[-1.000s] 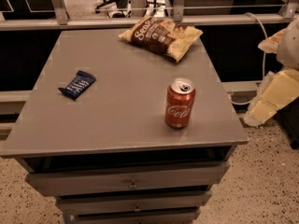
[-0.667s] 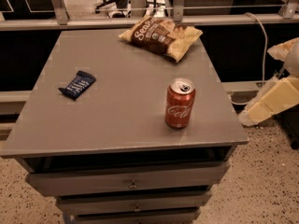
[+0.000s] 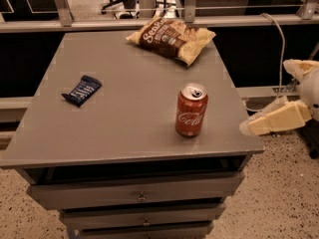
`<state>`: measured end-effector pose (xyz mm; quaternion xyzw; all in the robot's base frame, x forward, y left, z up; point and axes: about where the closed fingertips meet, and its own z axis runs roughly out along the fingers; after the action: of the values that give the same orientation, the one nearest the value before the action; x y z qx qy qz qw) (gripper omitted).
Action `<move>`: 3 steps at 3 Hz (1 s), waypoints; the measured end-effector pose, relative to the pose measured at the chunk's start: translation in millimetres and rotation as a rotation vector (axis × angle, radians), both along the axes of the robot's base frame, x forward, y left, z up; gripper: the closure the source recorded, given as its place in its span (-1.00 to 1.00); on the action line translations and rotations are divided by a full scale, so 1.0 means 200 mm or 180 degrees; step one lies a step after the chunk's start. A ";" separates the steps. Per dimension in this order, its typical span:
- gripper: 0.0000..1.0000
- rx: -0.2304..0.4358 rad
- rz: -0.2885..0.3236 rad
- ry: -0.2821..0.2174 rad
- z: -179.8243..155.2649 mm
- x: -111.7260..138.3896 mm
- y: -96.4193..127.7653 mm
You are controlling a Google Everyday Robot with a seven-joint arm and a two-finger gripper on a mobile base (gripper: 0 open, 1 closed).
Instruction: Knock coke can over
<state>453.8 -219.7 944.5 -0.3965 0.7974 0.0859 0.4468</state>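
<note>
The coke can (image 3: 191, 110) is red with white script and a silver top. It stands upright on the grey cabinet top (image 3: 129, 118), near the front right corner. My gripper (image 3: 256, 125) is a cream-coloured part reaching in from the right edge. It hangs just off the cabinet's right side, level with the can's top and a short gap to the right of the can. It touches nothing.
A brown-and-cream chip bag (image 3: 172, 37) lies at the back of the top. A dark blue snack wrapper (image 3: 82, 90) lies at the left. Drawers (image 3: 139, 195) are below. A cable (image 3: 279, 49) and a railing (image 3: 149, 21) are behind, and speckled floor surrounds the cabinet.
The gripper's tip has moved a little to the left, closer to the cabinet's right edge. The can, bag and wrapper have not moved.
</note>
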 end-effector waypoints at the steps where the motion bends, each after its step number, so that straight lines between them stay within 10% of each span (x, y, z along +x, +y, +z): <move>1: -1.00 0.0423 0.0190 -0.0237 -0.07 0.04 0.08; 3: -1.00 0.0482 0.0372 -0.0423 -0.06 0.05 0.14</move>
<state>464.2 -191.1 933.2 -0.4123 0.7327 0.1453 0.5216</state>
